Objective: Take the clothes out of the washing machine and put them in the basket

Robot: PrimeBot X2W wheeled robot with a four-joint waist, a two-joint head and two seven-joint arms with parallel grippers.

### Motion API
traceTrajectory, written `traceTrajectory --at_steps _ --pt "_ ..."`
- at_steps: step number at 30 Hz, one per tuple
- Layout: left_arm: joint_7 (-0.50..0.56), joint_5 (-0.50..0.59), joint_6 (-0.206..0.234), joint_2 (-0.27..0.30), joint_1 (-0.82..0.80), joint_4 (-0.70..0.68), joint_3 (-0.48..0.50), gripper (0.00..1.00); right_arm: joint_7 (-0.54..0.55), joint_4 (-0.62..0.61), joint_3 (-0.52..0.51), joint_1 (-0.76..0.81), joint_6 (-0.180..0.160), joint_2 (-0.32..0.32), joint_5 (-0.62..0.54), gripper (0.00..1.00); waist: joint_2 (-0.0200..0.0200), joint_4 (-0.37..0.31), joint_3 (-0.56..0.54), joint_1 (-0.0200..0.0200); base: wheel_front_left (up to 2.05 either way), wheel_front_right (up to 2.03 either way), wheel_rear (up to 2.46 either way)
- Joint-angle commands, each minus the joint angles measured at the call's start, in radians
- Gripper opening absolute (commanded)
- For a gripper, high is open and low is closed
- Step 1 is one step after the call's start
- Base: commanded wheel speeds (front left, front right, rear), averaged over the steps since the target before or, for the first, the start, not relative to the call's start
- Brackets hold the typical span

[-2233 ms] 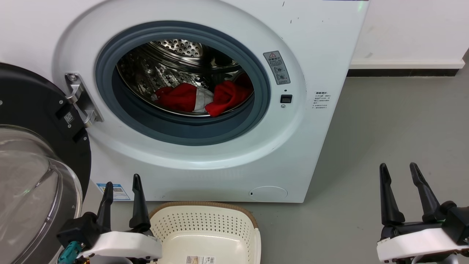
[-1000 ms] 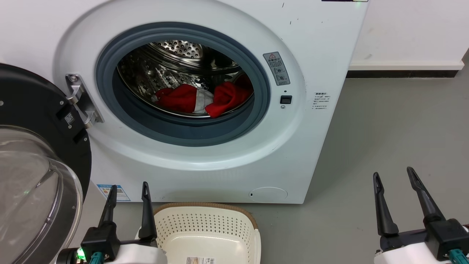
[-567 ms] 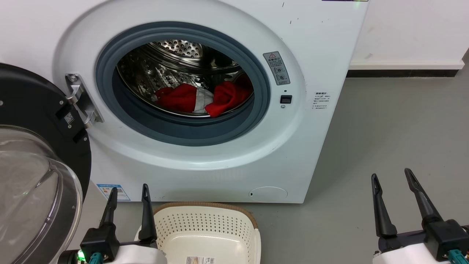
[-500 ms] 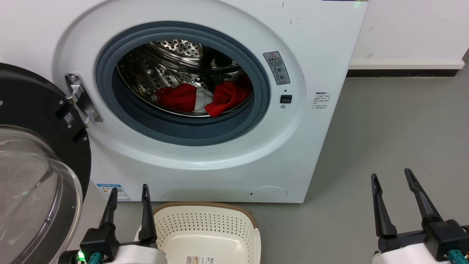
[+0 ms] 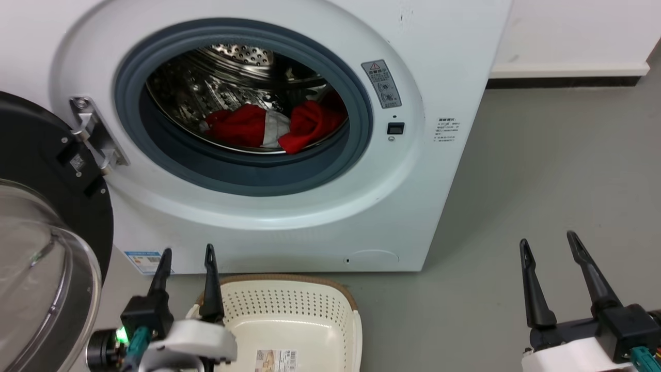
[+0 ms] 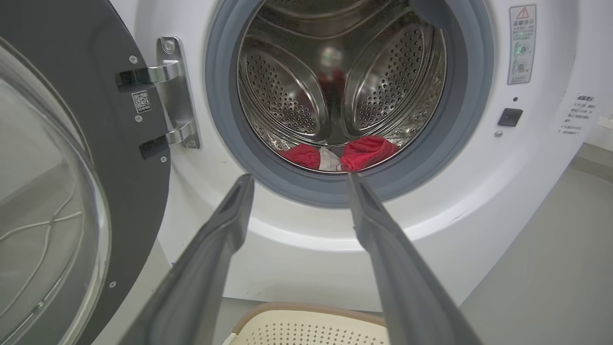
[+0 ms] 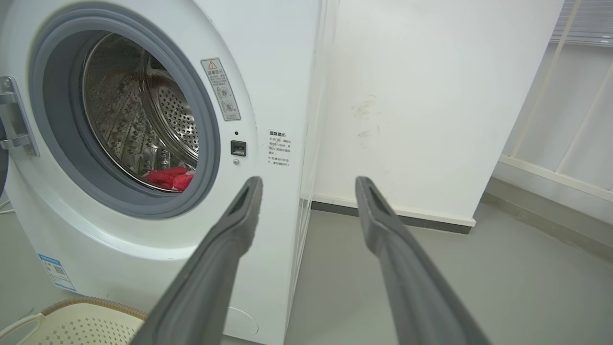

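The white washing machine stands with its door swung open to the left. Red clothes with a white panel lie at the bottom of the steel drum, also visible as clothes and clothes in the wrist views. The cream basket sits on the floor below the porthole. My left gripper is open beside the basket's left rim, holding nothing. My right gripper is open over bare floor to the right of the machine. Both stay outside the drum.
The open glass door takes up the left side, close to my left arm. A white wall and dark baseboard run behind the machine on the right. Grey floor stretches to the right.
The camera has shifted, so the machine sits a little further left and higher in view. Both grippers stay open; the left one sits slightly lower. The clothes have not moved.
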Motion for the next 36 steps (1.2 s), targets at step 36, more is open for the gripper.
traceTrajectory --at_steps 36 --pt "0.236 0.082 -0.171 0.273 -1.411 0.848 -0.147 1.0 -0.002 -0.062 0.004 -0.405 -0.001 0.002 0.125 1.0 0.0 -0.224 0.69 0.0 0.0 0.0 0.0"
